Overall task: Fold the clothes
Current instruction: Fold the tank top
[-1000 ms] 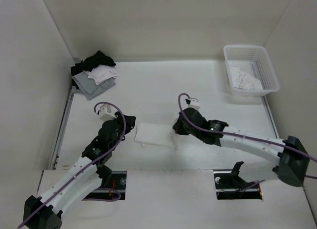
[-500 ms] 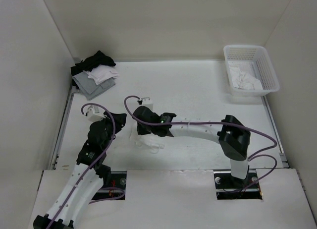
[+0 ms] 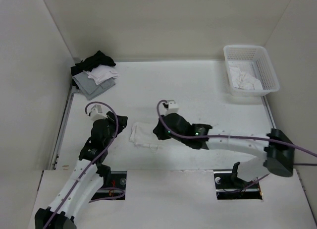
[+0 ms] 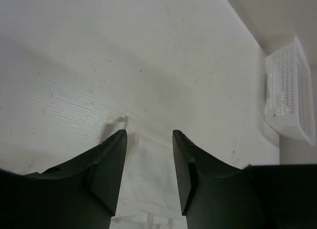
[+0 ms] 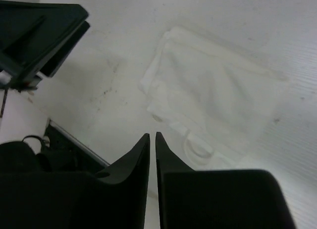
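Moved since earlier: your right gripper [image 3: 157, 131] lay across the cloth half a second ago and now sits just off its right edge. The cloth has become a narrower packet than it was a second ago, and your left arm has drawn back slightly.
Left gripper [image 4: 148, 135]: the jaws stand well apart and grip nothing. They hover at the packet's left edge, and the cloth shows below the gap.
Right gripper: the jaws are parted by a thin slit only, with nothing between them. It hangs above the near edge of the packet.
Task's thing: the thin, plain white folded cloth garment [image 3: 141, 135] lies flat on the white table [image 3: 198, 90], between your two grippers and near the front.
Strap loops [image 5: 198, 149]: thin white loops stick out from the packet's near edge, just beside your right fingers.
Stage: the fold looks laid, so letting go and clearing away seems to be the step in hand.
Risk: a finger could catch a strap loop, or your left jaws could snag the top layer. Either would drag the fold open as you retreat, so lift straight up first.
Around: a heap of black, grey and white garments [image 3: 94, 73] sits in the far left corner. A white plastic lattice basket [image 3: 267, 75] at the far right holds crumpled white cloth [image 3: 243, 80]. Both are well apart from the packet.
In the way: the two grippers crowd each other across the packet. Your right arm also spans the near right of the table.
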`<control>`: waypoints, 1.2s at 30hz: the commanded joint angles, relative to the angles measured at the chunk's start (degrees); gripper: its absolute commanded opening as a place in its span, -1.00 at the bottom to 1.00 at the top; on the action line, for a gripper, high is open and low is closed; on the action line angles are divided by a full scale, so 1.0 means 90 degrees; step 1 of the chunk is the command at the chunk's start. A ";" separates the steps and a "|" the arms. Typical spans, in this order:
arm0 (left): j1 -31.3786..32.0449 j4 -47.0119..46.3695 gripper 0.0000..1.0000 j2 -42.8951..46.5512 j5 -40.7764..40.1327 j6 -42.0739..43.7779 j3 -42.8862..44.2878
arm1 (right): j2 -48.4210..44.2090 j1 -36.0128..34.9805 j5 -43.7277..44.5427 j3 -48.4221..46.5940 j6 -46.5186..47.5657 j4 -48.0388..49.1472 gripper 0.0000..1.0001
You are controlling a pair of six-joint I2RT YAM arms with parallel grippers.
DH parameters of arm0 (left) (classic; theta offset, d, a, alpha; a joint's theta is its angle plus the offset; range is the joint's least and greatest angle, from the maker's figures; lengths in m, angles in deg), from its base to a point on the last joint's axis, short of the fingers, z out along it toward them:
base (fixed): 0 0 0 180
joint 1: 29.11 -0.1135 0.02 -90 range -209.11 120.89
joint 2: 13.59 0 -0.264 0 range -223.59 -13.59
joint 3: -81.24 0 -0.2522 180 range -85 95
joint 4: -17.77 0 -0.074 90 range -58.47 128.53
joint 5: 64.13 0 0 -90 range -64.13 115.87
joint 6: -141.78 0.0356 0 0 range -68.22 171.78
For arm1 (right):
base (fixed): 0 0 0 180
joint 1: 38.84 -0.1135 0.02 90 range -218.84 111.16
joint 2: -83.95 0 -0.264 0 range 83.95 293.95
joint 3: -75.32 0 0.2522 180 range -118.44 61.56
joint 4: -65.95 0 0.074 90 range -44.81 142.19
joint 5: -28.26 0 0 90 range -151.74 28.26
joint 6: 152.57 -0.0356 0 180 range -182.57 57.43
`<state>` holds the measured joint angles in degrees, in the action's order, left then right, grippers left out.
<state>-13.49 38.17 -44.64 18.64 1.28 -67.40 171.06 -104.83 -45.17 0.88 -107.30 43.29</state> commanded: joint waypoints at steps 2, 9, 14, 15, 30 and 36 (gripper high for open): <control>0.0222 -0.0375 -0.16 -0.0202 -0.0524 0.0172 0.0221 | -0.1492 0.0160 0.0550 0.1427 0.0087 0.0648 -1.00; 0.0457 -0.0483 -0.06 -0.0973 -0.1453 0.0103 0.0241 | -0.3592 0.1116 0.0990 0.3489 -0.0059 0.0667 -0.50; 0.0097 -0.0454 0.05 -0.1130 -0.1550 0.0084 0.0075 | -0.4531 0.2219 0.0854 0.4378 0.0126 0.1261 0.27; -0.0030 -0.0454 0.08 -0.1179 -0.1561 0.0035 0.0056 | -0.4600 0.2463 0.0747 0.4496 0.0184 0.1456 0.35; -0.0314 -0.0581 0.38 -0.2009 -0.1170 0.0054 0.0280 | -0.4181 0.3265 0.0248 0.5551 0.0322 0.3684 0.59; -0.0305 -0.0581 0.37 -0.2000 -0.1131 0.0084 0.0105 | -0.3840 0.3315 0.0140 0.5434 0.0341 0.3714 0.58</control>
<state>-15.96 35.67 -63.00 8.11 1.26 -67.18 135.50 -75.48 -43.16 50.69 -104.83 72.23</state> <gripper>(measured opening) 0.687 0.795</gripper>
